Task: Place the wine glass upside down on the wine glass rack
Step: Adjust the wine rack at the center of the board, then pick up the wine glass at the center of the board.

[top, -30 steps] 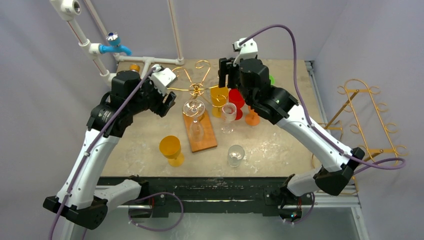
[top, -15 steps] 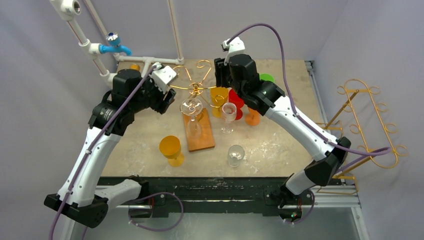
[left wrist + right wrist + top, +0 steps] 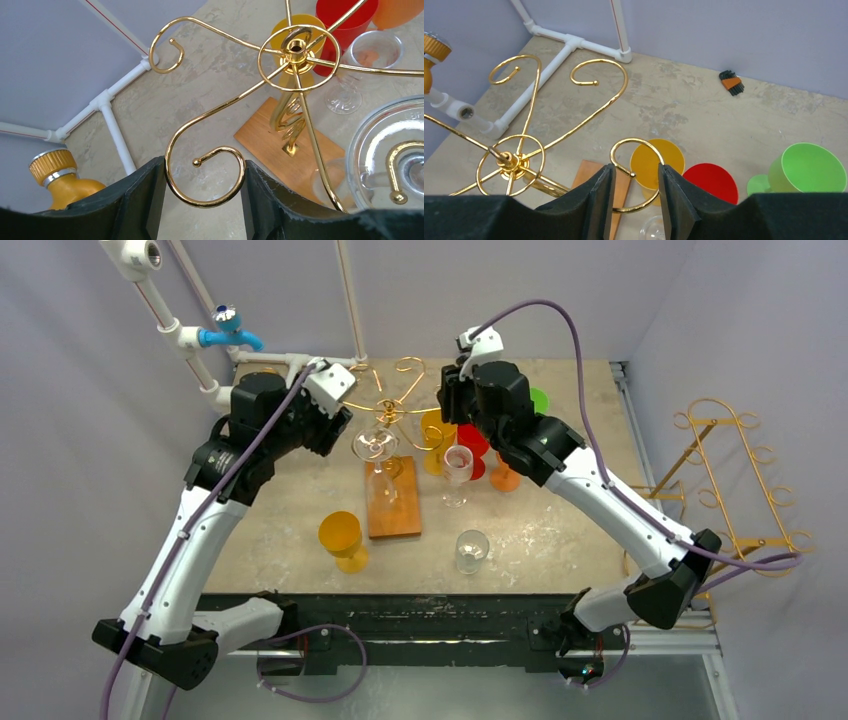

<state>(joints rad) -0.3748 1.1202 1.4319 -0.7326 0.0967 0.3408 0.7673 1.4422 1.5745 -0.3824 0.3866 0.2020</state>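
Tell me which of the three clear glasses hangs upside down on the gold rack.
The clear glass above the wooden base: its foot is up, caught on a hook of the gold rack. The other two stand upright on the table.

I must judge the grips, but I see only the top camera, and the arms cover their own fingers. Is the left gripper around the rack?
Observer: Yes. In the left wrist view, one curled hook of the rack sits between the fingers of the left gripper and touches both.
Operator: And the right gripper?
Observer: Another curled hook sits between its fingers in the same way, apparently touching both sides.
Operator: Is something hidden behind the right arm?
Observer: Yes, a small black and orange tool lies on the table near the back wall.
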